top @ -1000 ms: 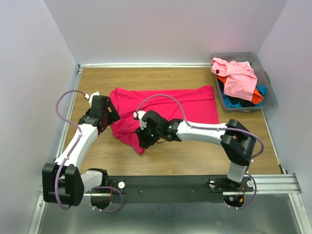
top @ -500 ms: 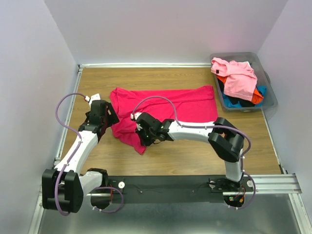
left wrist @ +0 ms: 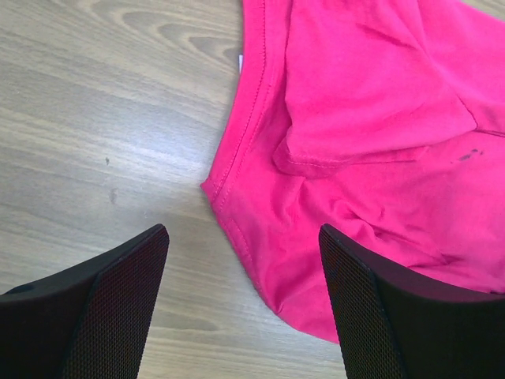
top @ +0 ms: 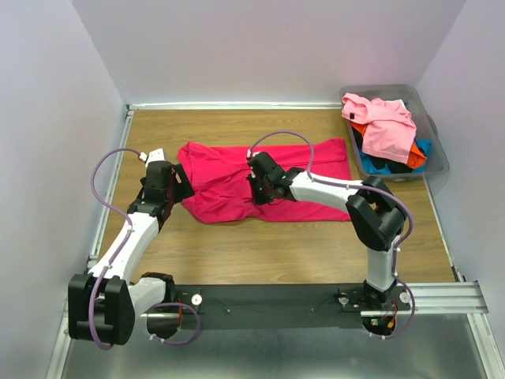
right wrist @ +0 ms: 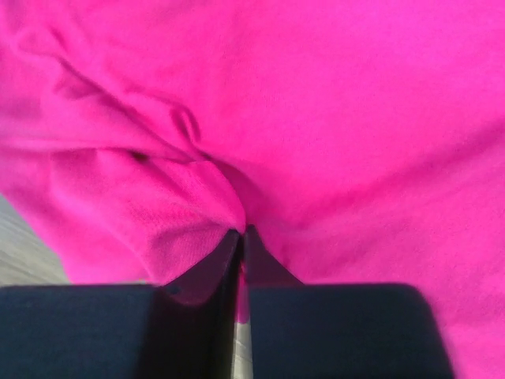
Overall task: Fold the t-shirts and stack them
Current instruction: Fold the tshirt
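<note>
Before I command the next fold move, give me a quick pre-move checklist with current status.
1. Right jaws shut on a pinch of the crimson t-shirt: ok.
2. Left jaws open over the shirt's left edge, holding nothing: ok.
3. Shirt lying flat: not ok, its left part is bunched and wrinkled.
4. Number of layers in the right pinch: cannot tell.
5. Bin of other t-shirts apart from both arms: ok.

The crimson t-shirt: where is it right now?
In the top view the crimson t-shirt lies spread mid-table, between the open left gripper and the grey bin, the right gripper pinching its cloth.
</note>
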